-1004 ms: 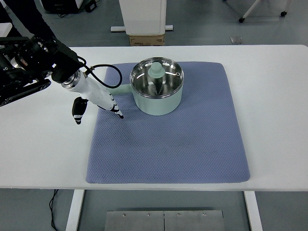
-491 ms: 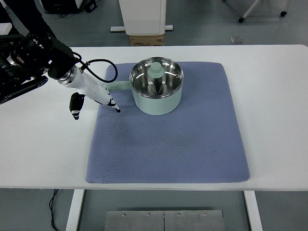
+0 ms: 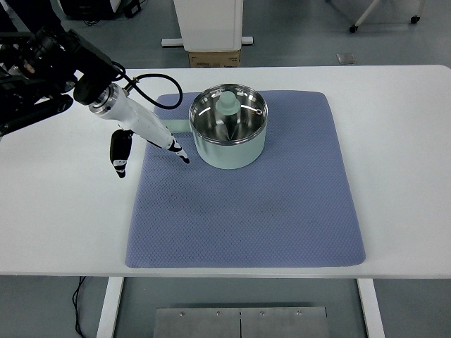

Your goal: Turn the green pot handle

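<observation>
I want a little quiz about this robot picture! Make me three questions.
1. True or false: the green pot sits on the blue mat.
2. Which way does the pot handle point in the picture: A) left, B) right, C) toward the table's near edge?
3. Fill in: the left robot hand is beside the pot's ____.

Key: 1 true; 2 A; 3 handle.
</observation>
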